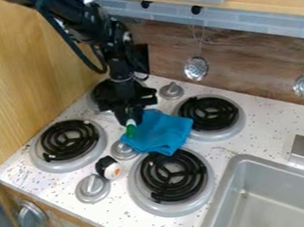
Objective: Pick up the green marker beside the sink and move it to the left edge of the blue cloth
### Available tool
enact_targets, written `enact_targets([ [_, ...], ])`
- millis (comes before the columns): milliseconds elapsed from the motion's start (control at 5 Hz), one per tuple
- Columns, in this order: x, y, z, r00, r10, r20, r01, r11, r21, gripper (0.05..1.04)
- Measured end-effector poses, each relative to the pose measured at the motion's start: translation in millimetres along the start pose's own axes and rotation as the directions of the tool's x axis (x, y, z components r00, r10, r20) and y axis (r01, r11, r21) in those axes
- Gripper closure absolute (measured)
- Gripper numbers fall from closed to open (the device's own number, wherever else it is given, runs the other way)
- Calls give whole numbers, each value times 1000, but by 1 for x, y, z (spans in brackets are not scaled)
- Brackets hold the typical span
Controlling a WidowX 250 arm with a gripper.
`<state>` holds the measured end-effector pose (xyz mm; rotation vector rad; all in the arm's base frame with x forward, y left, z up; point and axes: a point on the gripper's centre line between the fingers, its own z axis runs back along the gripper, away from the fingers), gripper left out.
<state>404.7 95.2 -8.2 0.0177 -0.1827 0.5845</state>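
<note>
Blue cloth (157, 131): rumpled among burners (137, 189), overlapping one's edge.
Gripper (130, 120): at green-and-white item (130, 130), by cloth's left edge; grip, cannot tell.
Black-and-white toy (108, 168): between two knobs (92, 186).

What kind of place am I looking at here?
This looks like a kitchen, possibly a toy or mock-up one. The black coil burners set in the speckled countertop, the grey sink beside them and the ladle-like utensils hanging at the back all point that way.
</note>
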Motion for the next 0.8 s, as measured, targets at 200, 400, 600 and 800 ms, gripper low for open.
enact_targets([
  [200,3,1,-2,1000,13,-7,-13,1000,3,721],
  [400,9,11,-3,999,40,-8,-40,999,10,721],
  [600,7,15,-4,999,47,-19,-47,999,16,721],
  [800,8,21,-4,998,56,-29,-56,998,22,721],
])
